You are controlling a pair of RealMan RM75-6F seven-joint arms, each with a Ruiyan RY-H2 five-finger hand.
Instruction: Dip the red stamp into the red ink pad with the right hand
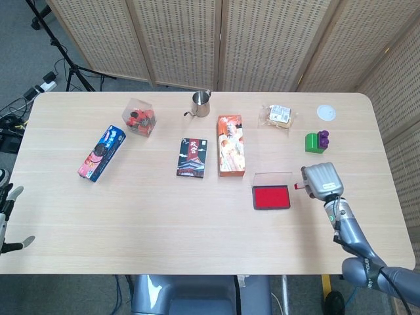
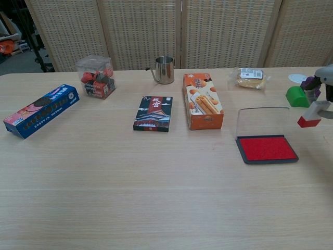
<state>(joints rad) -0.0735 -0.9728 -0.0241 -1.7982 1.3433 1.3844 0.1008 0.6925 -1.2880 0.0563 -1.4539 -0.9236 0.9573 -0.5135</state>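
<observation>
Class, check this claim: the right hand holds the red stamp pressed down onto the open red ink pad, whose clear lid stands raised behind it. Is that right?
Not quite. The right hand holds the red stamp lifted clear, off to the right of the open red ink pad, not pressed onto it. The chest view shows this. The clear lid does stand raised behind the pad.
</observation>
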